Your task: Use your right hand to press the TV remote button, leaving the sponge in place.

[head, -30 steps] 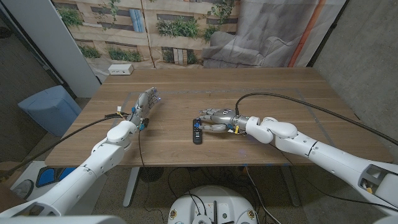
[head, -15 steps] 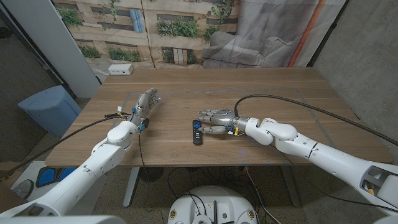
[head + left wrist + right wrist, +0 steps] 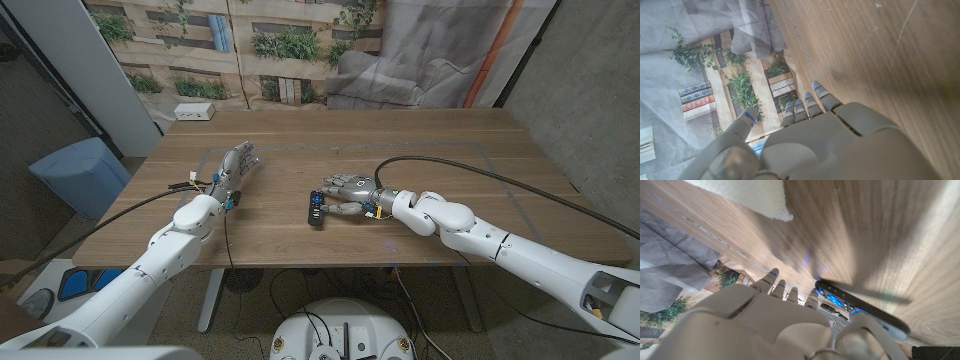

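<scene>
The black TV remote [image 3: 315, 211] lies on the wooden table [image 3: 420, 140] near its middle, long axis pointing away from me. Its blue-lit buttons [image 3: 834, 300] show in the right wrist view. My right hand [image 3: 346, 193] reaches in from the right, fingers apart, and its fingertips [image 3: 790, 294] touch the remote [image 3: 865, 311] on its right side, with the thumb [image 3: 865, 332] beside it. My left hand [image 3: 235, 166] stands at the table's left, fingers [image 3: 807, 105] stretched out, holding nothing. A pale soft-edged shape [image 3: 747, 195] shows close to the camera in the right wrist view; I cannot tell what it is.
A small white box [image 3: 194, 111] sits at the table's far left corner. A blue bin [image 3: 80, 175] stands on the floor left of the table. A black cable [image 3: 480, 170] arcs over the right half of the table.
My right hand has crept left and nudged the remote slightly left. The left hand has stayed where it was.
</scene>
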`<state>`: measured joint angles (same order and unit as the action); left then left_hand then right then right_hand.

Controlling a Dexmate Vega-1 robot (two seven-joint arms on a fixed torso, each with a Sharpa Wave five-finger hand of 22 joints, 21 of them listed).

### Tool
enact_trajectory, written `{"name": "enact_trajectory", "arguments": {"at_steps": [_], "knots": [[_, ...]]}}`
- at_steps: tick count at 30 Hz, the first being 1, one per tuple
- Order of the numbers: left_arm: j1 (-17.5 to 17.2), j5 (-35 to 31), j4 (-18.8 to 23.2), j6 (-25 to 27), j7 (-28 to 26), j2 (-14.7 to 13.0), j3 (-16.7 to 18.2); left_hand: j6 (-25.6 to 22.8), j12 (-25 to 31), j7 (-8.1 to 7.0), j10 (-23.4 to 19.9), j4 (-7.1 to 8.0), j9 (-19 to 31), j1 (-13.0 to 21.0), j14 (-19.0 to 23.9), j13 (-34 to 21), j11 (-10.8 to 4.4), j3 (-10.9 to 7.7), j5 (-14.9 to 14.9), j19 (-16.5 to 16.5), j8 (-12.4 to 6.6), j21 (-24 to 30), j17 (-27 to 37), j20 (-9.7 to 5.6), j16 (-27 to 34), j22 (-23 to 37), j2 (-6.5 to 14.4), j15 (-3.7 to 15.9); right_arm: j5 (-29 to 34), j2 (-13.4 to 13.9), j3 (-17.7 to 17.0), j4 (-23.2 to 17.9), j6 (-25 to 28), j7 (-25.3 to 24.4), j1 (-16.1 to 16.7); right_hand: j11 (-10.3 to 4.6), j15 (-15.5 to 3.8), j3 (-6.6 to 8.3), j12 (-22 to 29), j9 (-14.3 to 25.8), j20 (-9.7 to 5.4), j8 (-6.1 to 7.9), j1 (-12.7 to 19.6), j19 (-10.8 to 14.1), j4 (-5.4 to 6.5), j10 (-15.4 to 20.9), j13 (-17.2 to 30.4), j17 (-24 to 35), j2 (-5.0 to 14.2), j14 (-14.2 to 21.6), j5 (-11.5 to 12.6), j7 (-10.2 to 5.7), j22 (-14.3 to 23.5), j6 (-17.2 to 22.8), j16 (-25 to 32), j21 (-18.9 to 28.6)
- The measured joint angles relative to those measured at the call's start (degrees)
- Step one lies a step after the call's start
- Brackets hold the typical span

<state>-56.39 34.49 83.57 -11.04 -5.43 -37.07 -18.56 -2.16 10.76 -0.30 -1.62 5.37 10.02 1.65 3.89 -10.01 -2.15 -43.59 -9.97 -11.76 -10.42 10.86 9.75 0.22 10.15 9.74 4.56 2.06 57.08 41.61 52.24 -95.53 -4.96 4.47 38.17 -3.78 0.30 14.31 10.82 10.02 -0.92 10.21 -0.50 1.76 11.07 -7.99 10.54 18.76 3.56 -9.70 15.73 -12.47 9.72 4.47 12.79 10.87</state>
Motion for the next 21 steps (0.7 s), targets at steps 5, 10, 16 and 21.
{"name": "enact_trajectory", "arguments": {"at_steps": [5, 10, 16, 21], "knots": [[-0.2, 0.0, 0.0, 0.0, -0.1, 0.0, 0.0, 0.0, 0.0, 0.00, -0.3, 0.00, 0.0, 0.0, 0.0, 0.0, 0.31, 0.00, 0.0, 0.0, 0.00, 0.0, 0.0, 0.00, 0.0, 0.0, 0.0, 0.00, 0.5, 0.1, 0.0, -0.5, 0.9, 0.1, 0.3, 0.00, 0.00, 0.24, 0.0, 0.0, 0.00, 0.00, 0.0, 0.0, 0.24, 0.0, 0.0, 0.0, 0.00, 0.0, 0.0, 0.00, 0.0, 0.0, 0.1, 0.0], [-0.4, 0.1, 0.3, 0.0, -0.1, 0.0, 0.1, 0.0, 0.0, 0.00, -0.3, 0.24, 0.0, 0.0, 0.3, 0.0, 0.31, -0.24, 0.0, 0.0, 0.00, 0.0, 0.0, 0.00, 0.0, 0.0, 0.0, -0.31, 1.0, 0.2, 0.0, -0.8, 1.6, 0.2, 0.6, -0.01, 0.00, 0.24, 0.0, 0.0, 0.00, -0.01, 0.0, 0.0, 0.24, 0.0, 0.0, 0.0, 0.00, 0.0, 0.0, 0.00, 0.0, 0.0, 0.4, 0.0], [-0.7, 0.2, 0.5, -0.1, -0.2, -0.1, 0.2, 0.0, 0.0, 0.00, -0.3, 0.24, 0.0, 0.0, 0.3, 0.0, 0.31, -0.24, 0.0, 0.0, 0.00, 0.0, 0.0, 0.00, 0.0, 0.0, 0.0, -0.31, 1.4, 0.2, 0.1, -1.2, 2.3, 0.2, 0.9, -0.22, 0.00, 0.23, 0.0, 0.0, 0.00, -0.01, 0.0, 0.0, 0.23, 0.2, 0.0, 0.2, 0.00, 0.0, 0.0, 0.00, 0.0, 0.0, 0.4, 0.0], [-0.9, 0.3, 0.7, -0.1, -0.3, -0.2, 0.3, 0.0, 0.0, 0.00, -0.3, 0.24, 0.0, 0.0, 0.3, 0.0, 0.31, -0.24, 0.0, 0.0, 0.00, 0.0, 0.0, 0.00, 0.0, 0.0, 0.0, -0.31, 1.6, 0.3, 0.1, -1.5, 2.5, 0.1, 1.0, -0.22, 0.00, 0.23, 0.0, 0.0, 0.00, -0.01, 0.0, 0.0, 0.23, 0.2, 0.0, 0.3, 0.00, 0.0, 0.0, -0.03, 0.0, 0.0, 0.4, 0.0]]}}
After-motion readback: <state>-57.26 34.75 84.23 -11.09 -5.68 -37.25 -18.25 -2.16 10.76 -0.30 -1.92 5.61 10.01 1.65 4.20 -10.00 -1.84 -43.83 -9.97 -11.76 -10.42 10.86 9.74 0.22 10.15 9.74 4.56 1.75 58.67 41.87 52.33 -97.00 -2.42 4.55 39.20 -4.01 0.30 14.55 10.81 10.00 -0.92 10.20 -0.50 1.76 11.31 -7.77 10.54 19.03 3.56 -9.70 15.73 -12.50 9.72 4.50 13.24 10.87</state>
